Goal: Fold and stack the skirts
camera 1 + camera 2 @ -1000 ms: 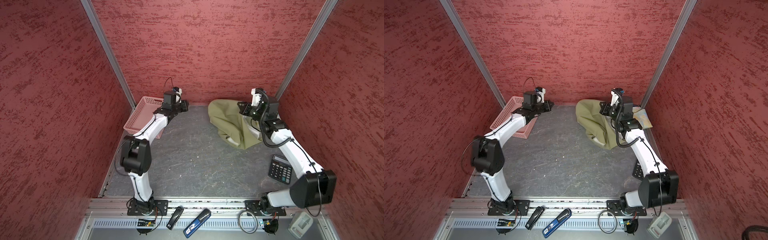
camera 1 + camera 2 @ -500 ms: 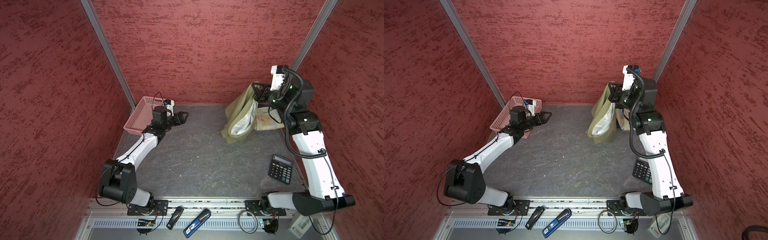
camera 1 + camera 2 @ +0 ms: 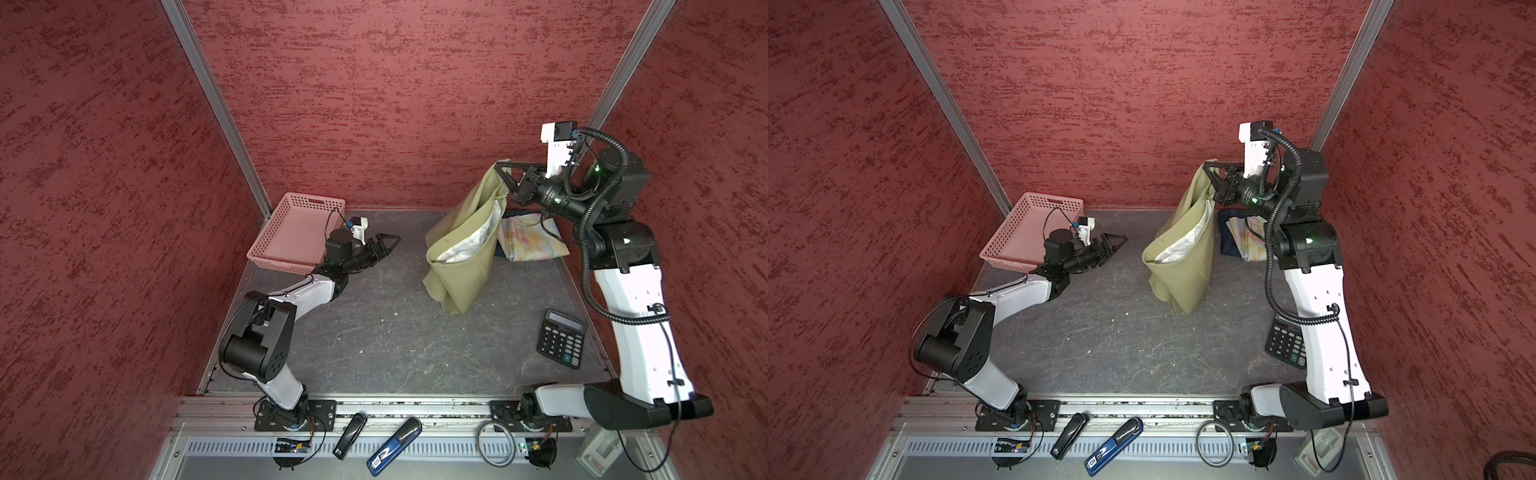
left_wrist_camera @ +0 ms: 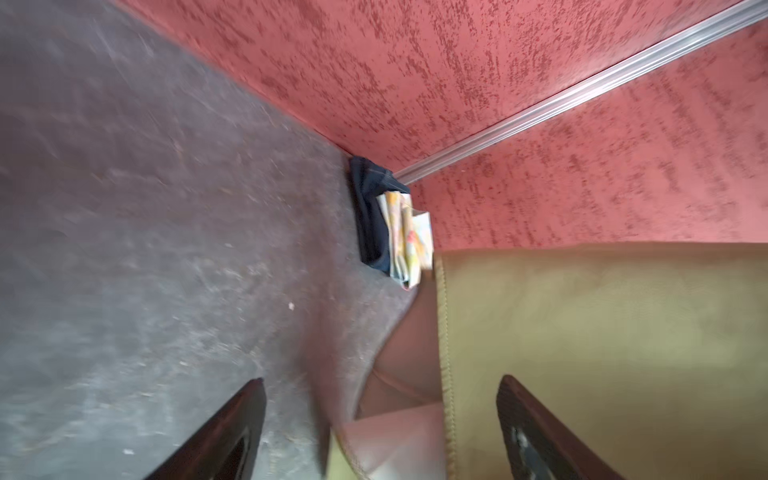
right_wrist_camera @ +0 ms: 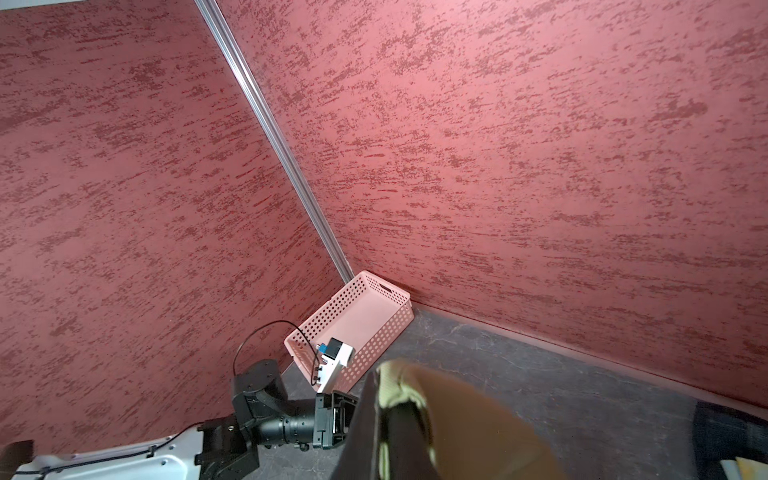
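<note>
The olive green skirt [image 3: 461, 257] hangs in the air well to the right of the pink basket [image 3: 282, 264], across a wide bare stretch of table [image 3: 374, 332]. The right gripper [image 3: 498, 168] is clamped on its top edge, high up near the back wall [image 3: 374, 104]. The cloth drops in a long soft fold, smooth and matte with a stitched hem. A pale shiny lining shows in the open side. Whether its lowest corner touches the table cannot be told. Beyond it, still further from the basket and in the far corner, the flowery pastel skirt [image 3: 532, 241] lies folded flat on the dark denim skirt [image 4: 370, 216], whose edge pokes out beneath. The left gripper [image 3: 390, 245] hovers low just beside the basket's right wall. Its black ribbed fingers [image 4: 232, 424] are spread wide and empty, pointing at the hanging skirt. The basket is rigid plastic, rectangular and full of holes, tucked into the opposite far corner. The table is grey, scuffed and veined like stone. A black calculator [image 3: 561, 338] lies near its right edge, well away from the basket.
</note>
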Motion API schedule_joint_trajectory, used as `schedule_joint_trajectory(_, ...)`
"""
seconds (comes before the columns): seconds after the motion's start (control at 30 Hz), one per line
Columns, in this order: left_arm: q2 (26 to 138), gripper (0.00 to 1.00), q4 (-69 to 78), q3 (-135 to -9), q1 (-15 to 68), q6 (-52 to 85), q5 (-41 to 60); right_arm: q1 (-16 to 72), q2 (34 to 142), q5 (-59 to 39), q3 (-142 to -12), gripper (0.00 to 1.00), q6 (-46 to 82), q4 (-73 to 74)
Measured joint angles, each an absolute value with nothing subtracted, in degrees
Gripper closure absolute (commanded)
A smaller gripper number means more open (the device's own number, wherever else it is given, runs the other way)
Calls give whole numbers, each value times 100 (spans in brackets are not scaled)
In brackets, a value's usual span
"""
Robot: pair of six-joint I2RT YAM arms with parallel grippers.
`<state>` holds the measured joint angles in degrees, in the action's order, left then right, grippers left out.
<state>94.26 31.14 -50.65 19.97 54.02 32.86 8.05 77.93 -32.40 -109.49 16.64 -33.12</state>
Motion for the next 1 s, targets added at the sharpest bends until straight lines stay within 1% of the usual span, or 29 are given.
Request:
schedule_joint_trajectory(0.03,9430,1,3317,-4934,2036,5614,3328,803,7813,-3260,-10995,100,1675,-3339)
schedule_joint_trajectory(0.17,9509,0,4036,-4491,2244,6305,3389,803,7940,-3310,-11290,100,1691,-3426)
schedule_joint_trajectory(0.3,9887,1,4700,-4449,2600,6777,3404,805,8016,-3354,-11472,100,1728,-3444)
schedule_joint_trajectory(0.43,10396,0,5258,-4665,2842,6980,3363,805,8077,-3402,-11555,100,1756,-3500)
schedule_joint_trajectory(0.53,10790,0,5520,-5070,2954,6967,3245,805,8097,-3430,-11559,100,1772,-3559)
schedule_joint_trajectory(0.6,11032,3,5684,-5384,3024,6954,3127,803,8101,-3435,-11559,100,1787,-3581)
schedule_joint_trajectory(0.63,11185,8,5782,-5572,3072,6960,3076,803,8101,-3439,-11559,100,1802,-3588)
schedule_joint_trajectory(0.7,11537,24,6066,-5986,3181,7081,2974,805,8101,-3444,-11559,100,1824,-3588)
schedule_joint_trajectory(0.73,11725,36,6265,-6173,3238,7188,2928,805,8101,-3444,-11559,100,1844,-3588)
schedule_joint_trajectory(0.77,11876,51,6453,-6311,3282,7297,2877,805,8101,-3439,-11559,100,1848,-3588)
schedule_joint_trajectory(0.8,11974,64,6582,-6375,3319,7413,2812,803,8101,-3430,-11559,100,1850,-3590)
schedule_joint_trajectory(0.83,11990,75,6665,-6346,3347,7513,2786,803,8101,-3424,-11559,100,1852,-3597)
schedule_joint_trajectory(0.87,11937,83,6722,-6270,3363,7583,2777,803,8101,-3404,-11559,100,1846,-3612)
schedule_joint_trajectory(0.9,11760,96,6692,-6106,3365,7620,2757,803,8101,-3376,-11552,100,1835,-3632)
schedule_joint_trajectory(0.93,11485,100,6560,-5883,3343,7612,2746,803,8101,-3330,-11524,100,1820,-3634)
schedule_joint_trajectory(1.0,10753,100,6119,-5551,3267,7450,2755,799,8051,-3271,-11338,100,1800,-3594)
